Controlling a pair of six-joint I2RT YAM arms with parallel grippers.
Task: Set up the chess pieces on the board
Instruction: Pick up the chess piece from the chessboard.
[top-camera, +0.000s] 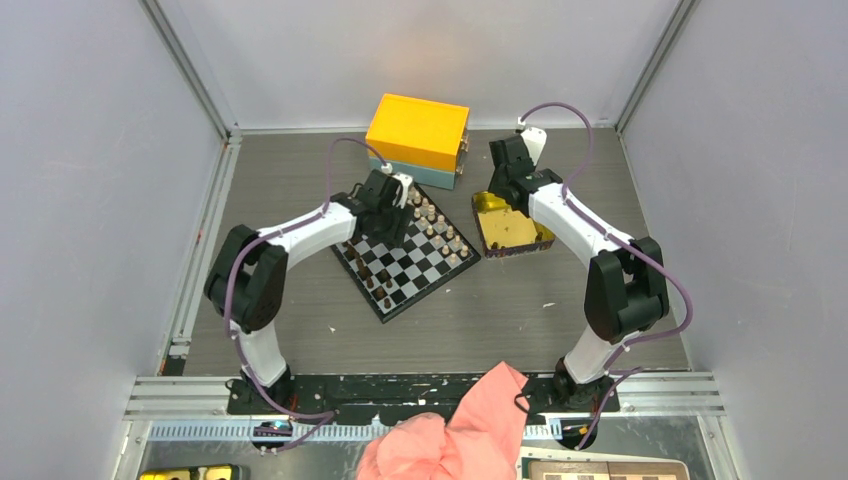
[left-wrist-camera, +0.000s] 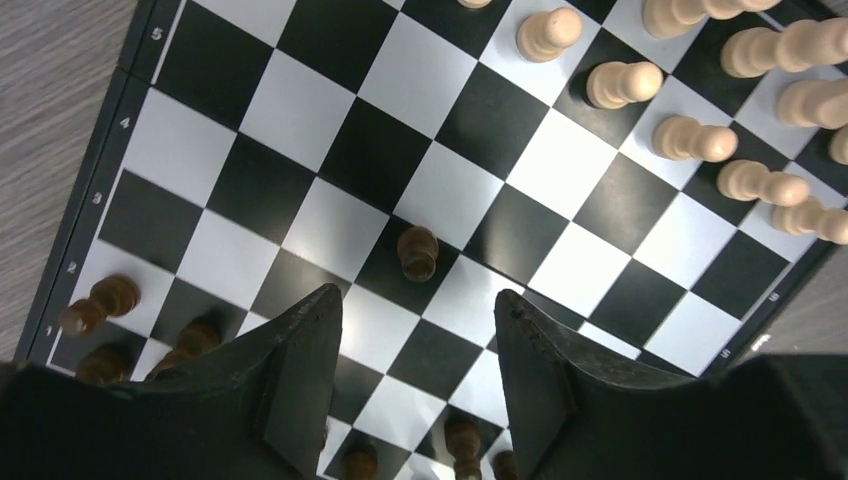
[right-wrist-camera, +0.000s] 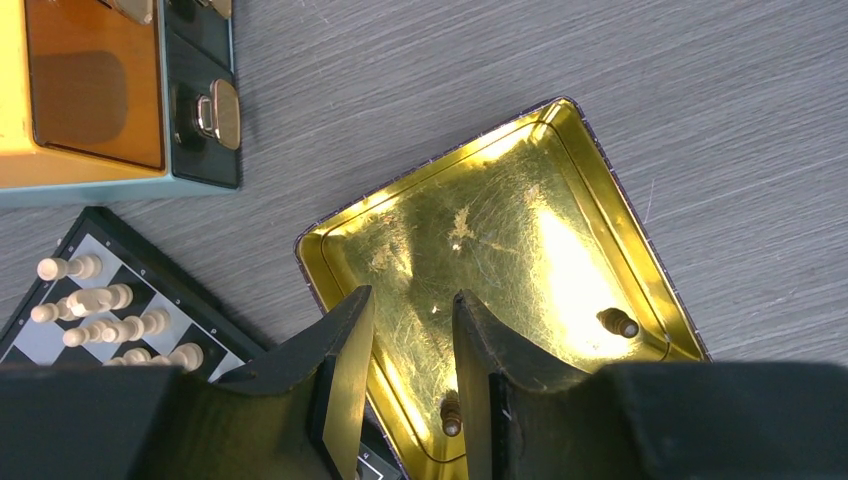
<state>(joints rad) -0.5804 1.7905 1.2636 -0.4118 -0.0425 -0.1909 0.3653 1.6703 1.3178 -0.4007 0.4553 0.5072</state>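
The black-and-white board (top-camera: 425, 262) lies mid-table, turned like a diamond. Several light tan pieces (left-wrist-camera: 690, 138) stand along its far side. Dark brown pieces (left-wrist-camera: 100, 303) stand along its near side, and one dark piece (left-wrist-camera: 418, 252) stands alone on a black square just ahead of my left gripper (left-wrist-camera: 418, 300), which is open and empty above the board. My right gripper (right-wrist-camera: 412, 298) is open and empty over the gold tin (right-wrist-camera: 520, 215). Two dark pieces lie in the tin, one (right-wrist-camera: 451, 413) between my fingers near the rim and one (right-wrist-camera: 618, 322) at the right.
A yellow box (top-camera: 418, 134) on a teal base stands behind the board, its latch (right-wrist-camera: 222, 112) facing the tin. Grey walls enclose the table. A pink cloth (top-camera: 470, 430) hangs at the near edge.
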